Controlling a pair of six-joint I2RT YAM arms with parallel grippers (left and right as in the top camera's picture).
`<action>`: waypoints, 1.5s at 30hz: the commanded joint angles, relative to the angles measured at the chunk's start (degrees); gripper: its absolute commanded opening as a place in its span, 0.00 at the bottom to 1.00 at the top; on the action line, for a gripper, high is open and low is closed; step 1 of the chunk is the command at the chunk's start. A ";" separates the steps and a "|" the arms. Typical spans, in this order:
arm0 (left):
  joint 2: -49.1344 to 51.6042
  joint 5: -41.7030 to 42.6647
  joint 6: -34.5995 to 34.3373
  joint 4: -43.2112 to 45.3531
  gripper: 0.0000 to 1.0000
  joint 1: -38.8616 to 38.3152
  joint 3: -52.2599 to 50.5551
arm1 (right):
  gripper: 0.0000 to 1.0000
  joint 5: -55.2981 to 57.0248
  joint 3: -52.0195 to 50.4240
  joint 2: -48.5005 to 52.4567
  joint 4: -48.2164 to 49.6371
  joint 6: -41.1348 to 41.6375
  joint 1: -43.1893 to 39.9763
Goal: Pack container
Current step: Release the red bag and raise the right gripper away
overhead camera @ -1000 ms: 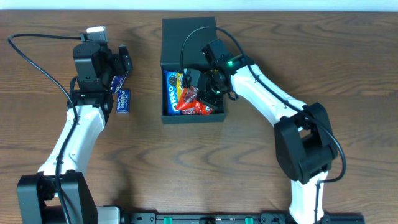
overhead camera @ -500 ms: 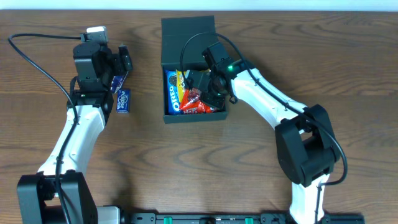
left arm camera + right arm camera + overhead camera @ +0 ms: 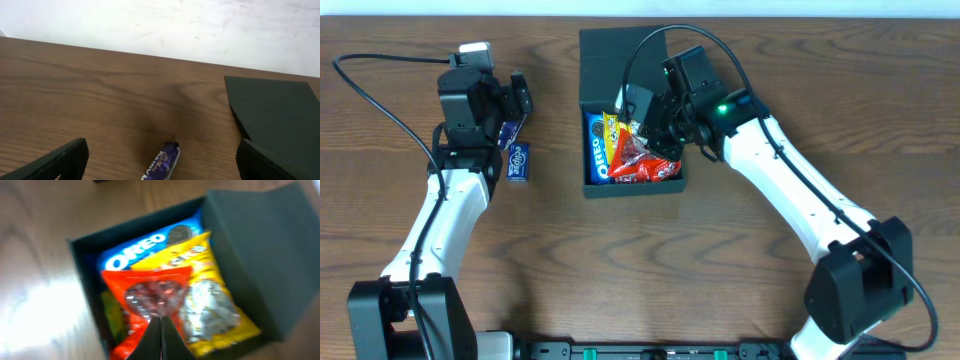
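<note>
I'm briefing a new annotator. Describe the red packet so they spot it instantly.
Find the dark open container at mid-table. Inside, beside the blue Oreo pack and over the yellow bag, is the red packet, the one below the right end effector.

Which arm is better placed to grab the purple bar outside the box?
Left. The left end effector hovers open over the purple bar; the right end effector is shut, empty, above the red packet at the container.

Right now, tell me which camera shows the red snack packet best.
The right wrist view: the red packet fills mid-frame, clear window visible, with the right gripper's shut tips above it, though slightly blurred. The overhead shows it small, in the container, partly hidden by the gripper. The left wrist view misses it.
</note>
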 commanded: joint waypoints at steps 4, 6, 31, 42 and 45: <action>-0.72 -0.17 1.05 0.04 0.95 0.17 0.28 | 0.01 -2.89 -0.17 5.55 -1.99 0.35 -0.33; -0.72 -0.15 1.05 0.02 0.95 0.17 0.28 | 0.01 -1.49 -0.20 7.32 -1.73 0.37 -0.39; -0.72 -0.17 2.58 -2.75 0.95 0.17 0.28 | 0.01 -2.34 -0.04 1.88 4.20 5.84 -0.46; 2.91 -0.22 9.18 -5.62 0.95 0.20 0.28 | 0.63 -2.36 -0.04 -7.17 14.01 18.47 -6.14; 7.39 -0.24 14.88 -2.86 0.97 0.20 0.28 | 0.89 -2.36 -0.04 -7.15 13.33 19.47 -8.04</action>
